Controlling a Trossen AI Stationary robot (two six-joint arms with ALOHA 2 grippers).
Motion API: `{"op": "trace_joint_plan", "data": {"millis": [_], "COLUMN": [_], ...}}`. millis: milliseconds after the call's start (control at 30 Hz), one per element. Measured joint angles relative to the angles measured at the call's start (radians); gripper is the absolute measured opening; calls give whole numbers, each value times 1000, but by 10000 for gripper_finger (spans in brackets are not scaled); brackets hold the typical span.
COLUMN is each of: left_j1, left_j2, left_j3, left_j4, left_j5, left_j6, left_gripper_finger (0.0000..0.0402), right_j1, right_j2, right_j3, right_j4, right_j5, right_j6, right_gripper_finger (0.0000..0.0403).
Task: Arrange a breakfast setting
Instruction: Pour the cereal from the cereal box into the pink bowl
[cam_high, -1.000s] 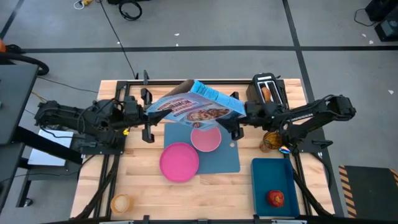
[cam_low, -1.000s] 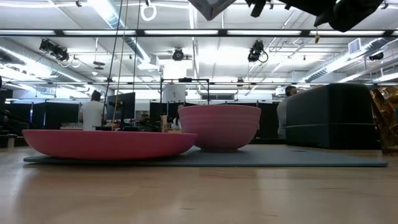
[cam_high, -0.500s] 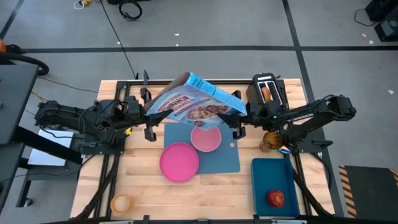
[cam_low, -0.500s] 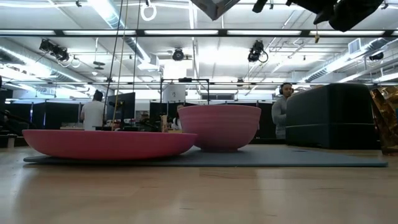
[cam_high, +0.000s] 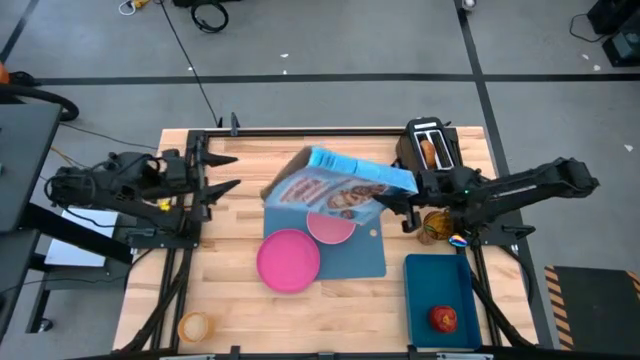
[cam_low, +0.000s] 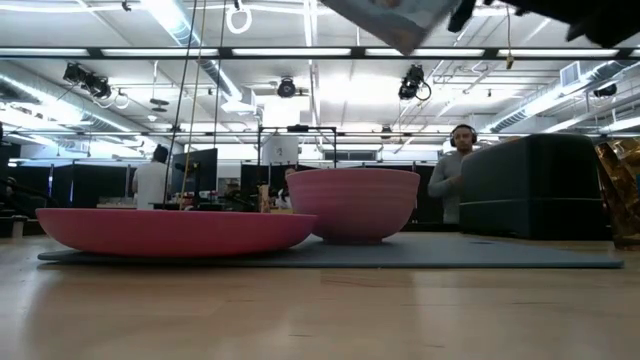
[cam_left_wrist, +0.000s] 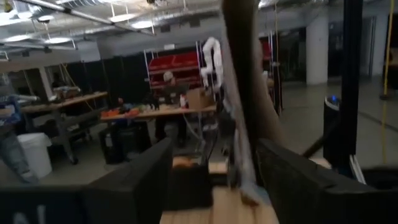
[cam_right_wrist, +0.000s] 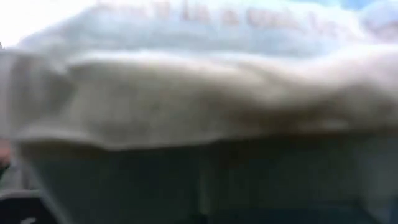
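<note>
A blue cereal box (cam_high: 335, 190) hangs tilted in the air over the pink bowl (cam_high: 330, 226) and the far part of the blue mat (cam_high: 350, 255). My right gripper (cam_high: 398, 205) is shut on its right end. The box fills the right wrist view (cam_right_wrist: 199, 93). The pink plate (cam_high: 288, 260) lies on the mat's left edge, beside the bowl. My left gripper (cam_high: 222, 175) stands open near the table's left side, well clear of the box, with nothing between its fingers (cam_left_wrist: 143, 180). My right gripper holds the cereal box by its right end (cam_high: 388, 196), reaching in roughly level from the table's right side. The box is lifted clear of bowl and mat and slants across the table. The gripper and the box hide the exact place of contact.
A black toaster (cam_high: 432, 148) stands at the far right with something orange in it. An amber shiny thing (cam_high: 434, 226) sits under my right arm. A dark blue tray (cam_high: 437, 285) at the near right holds a red apple (cam_high: 444, 318). A small round tan thing (cam_high: 193, 325) lies near left.
My left gripper has opened, let go of the cereal box's left end and drawn back toward the table's left edge. My right gripper has pulled toward the table's right edge, and the box has gone with it, now hanging from that end alone.
</note>
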Motion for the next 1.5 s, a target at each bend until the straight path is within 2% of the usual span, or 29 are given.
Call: {"op": "trace_joint_plan", "data": {"millis": [167, 300, 433, 633, 833, 1000, 1167, 1500], "left_j1": [0, 0, 3, 3, 9, 38, 53, 54], "left_j2": [-43, -27, 3, 50, 141, 260, 369, 514], "left_j3": [0, -7, -77, -222, -307, -310, -310, -310], "left_j4": [-172, -204, -135, 52, 210, 259, 340, 433], "left_j5": [0, 0, 0, 0, 0, 0, 0, 0], "left_j6": [-62, -103, -104, -105, -117, -184, -191, -247], "left_gripper_finger": [242, 242, 242, 242, 242, 242, 242, 242], "right_j1": [49, 64, 70, 70, 69, 69, 68, 68], "right_j2": [-179, -312, -443, -642, -772, -791, -751, -624], "right_j3": [23, 23, 24, 23, 24, 79, 143, 212], "right_j4": [-304, -510, -664, -903, -1101, -1251, -1370, -1462], "right_j5": [33, 70, 77, 113, 136, 141, 145, 141], "right_j6": [19, 63, 90, 108, 116, 99, 51, -73], "right_gripper_finger": [128, 128, 128, 127, 127, 127, 127, 127]}}
